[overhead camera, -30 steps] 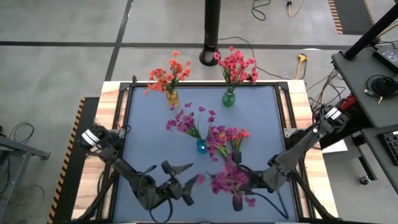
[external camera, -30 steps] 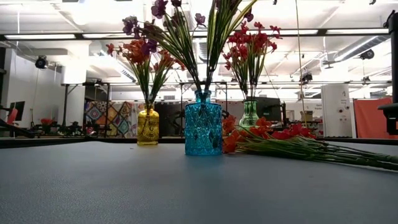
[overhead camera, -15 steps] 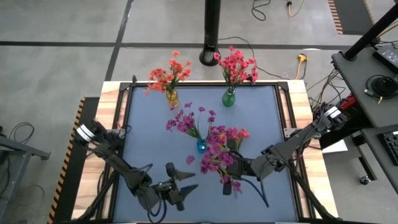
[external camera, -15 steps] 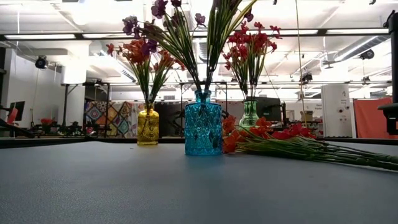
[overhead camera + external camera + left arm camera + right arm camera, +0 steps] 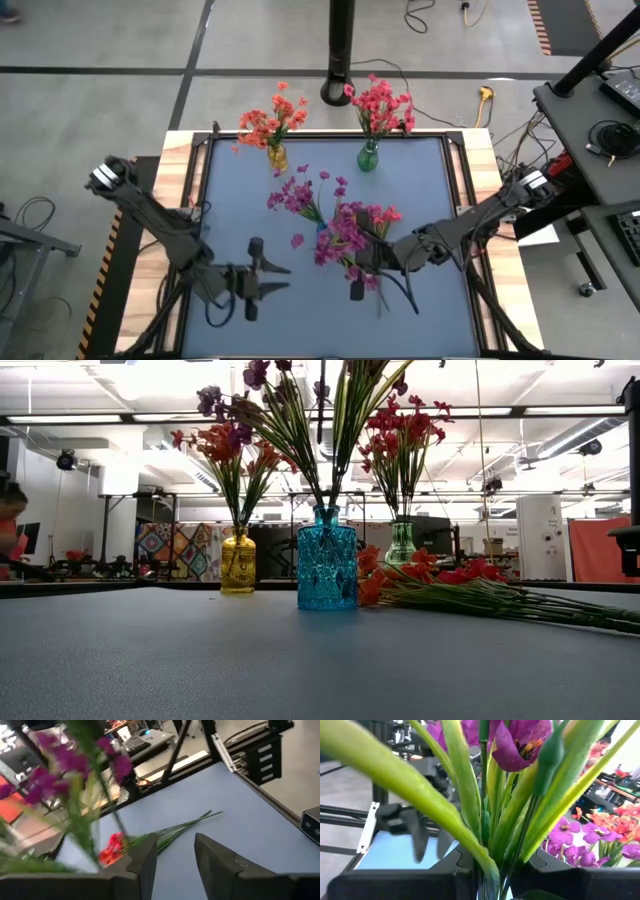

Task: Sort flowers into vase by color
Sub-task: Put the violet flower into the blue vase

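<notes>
Three glass vases stand on the matte grey-blue mat in the high view: yellow vase, green vase, blue vase just beyond the right gripper, which pinches a purple sprig. The left gripper, well apart, stands spread, empty. Low view: the blue vase is faceted; red flowers lie beside it, a bright workshop behind. Right wrist view: smooth green stems fill the jaws.
</notes>
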Robot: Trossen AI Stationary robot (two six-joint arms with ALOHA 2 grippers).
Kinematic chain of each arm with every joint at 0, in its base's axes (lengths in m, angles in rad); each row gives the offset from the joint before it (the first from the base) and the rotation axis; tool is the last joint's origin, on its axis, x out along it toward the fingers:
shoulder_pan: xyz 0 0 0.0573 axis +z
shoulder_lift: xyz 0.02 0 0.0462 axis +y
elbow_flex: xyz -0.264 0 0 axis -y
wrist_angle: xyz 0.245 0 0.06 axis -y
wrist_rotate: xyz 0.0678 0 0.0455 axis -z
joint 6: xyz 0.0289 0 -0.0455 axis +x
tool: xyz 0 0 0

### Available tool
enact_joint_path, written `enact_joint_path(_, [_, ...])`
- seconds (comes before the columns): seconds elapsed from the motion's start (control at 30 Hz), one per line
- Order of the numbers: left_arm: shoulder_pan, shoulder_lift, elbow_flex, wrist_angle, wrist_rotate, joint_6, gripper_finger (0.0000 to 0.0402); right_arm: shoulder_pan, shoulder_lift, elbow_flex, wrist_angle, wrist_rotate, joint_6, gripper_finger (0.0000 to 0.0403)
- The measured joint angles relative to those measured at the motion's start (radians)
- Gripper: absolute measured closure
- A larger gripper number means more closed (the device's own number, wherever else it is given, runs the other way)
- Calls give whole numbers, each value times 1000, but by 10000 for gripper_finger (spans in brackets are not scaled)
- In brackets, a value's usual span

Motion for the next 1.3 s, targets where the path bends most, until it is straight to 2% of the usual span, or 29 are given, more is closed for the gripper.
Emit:
enact_joint_path(0.2, [7,-131,-108,-5,-1,-53,313,-8,8,-1,39,-3,-35,335])
enact_joint_path(0.33, [7,-171,-154,-6,-49,-65,323,-18,8,-1,44,-3,-45,335])
enact_joint_path(0.47, [7,-177,-158,-5,-162,-70,325,-42,9,-1,48,0,-45,335])
enact_joint_path(0.93, [7,-177,-131,-36,-204,-70,325,-111,9,-13,30,-2,-45,335])
enact_joint_path(1.13, [7,-177,-132,-37,-277,-70,325,-119,9,-29,27,-3,-44,335])
enact_joint_path(1.3, [8,-177,-133,-36,-282,-70,325,-128,9,-41,28,-3,-44,335])
